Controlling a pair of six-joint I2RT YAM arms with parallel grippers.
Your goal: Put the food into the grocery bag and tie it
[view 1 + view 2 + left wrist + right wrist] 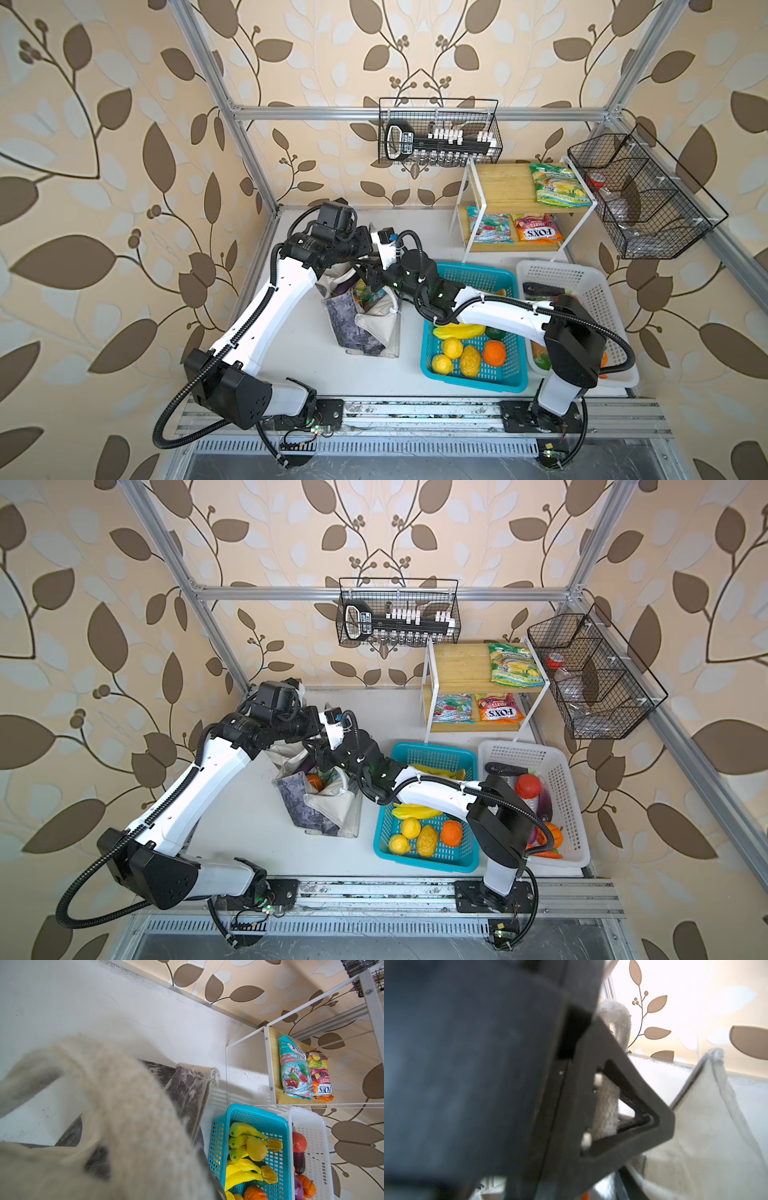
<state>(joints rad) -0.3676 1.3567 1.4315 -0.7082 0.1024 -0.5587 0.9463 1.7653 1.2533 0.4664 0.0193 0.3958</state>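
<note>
Desk [299, 365]: grocery bag [353, 332] stands at the middle, just left of the blue basket [473, 382], mouth open, food [365, 295] inside. Both grippers are over its far rim. Left gripper [363, 249]: jaws together, white handle [116, 1095] right against it, grip itself hidden. Right gripper [369, 279]: can't tell if apart or together.
</note>
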